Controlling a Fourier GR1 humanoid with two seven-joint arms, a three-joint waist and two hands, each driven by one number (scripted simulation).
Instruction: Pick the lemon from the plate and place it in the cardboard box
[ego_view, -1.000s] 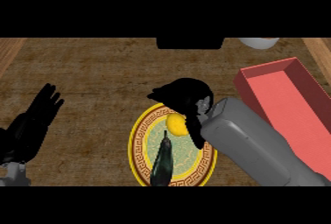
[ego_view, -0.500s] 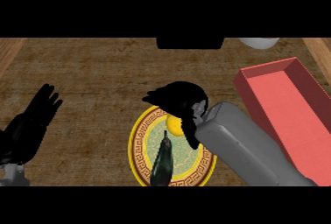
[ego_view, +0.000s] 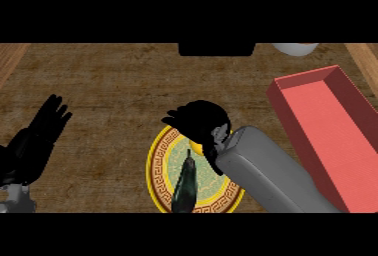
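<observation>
Your right hand sits over the far rim of the round yellow-bordered patterned plate near the counter's middle, its fingers extended to the left past the yellow lemon, of which only a sliver shows beneath the palm. A dark, slender object lies along the plate (what it is cannot be told). The red-lined cardboard box stands by the counter's right edge, while your left hand rests open, fingers straight, near the left edge.
</observation>
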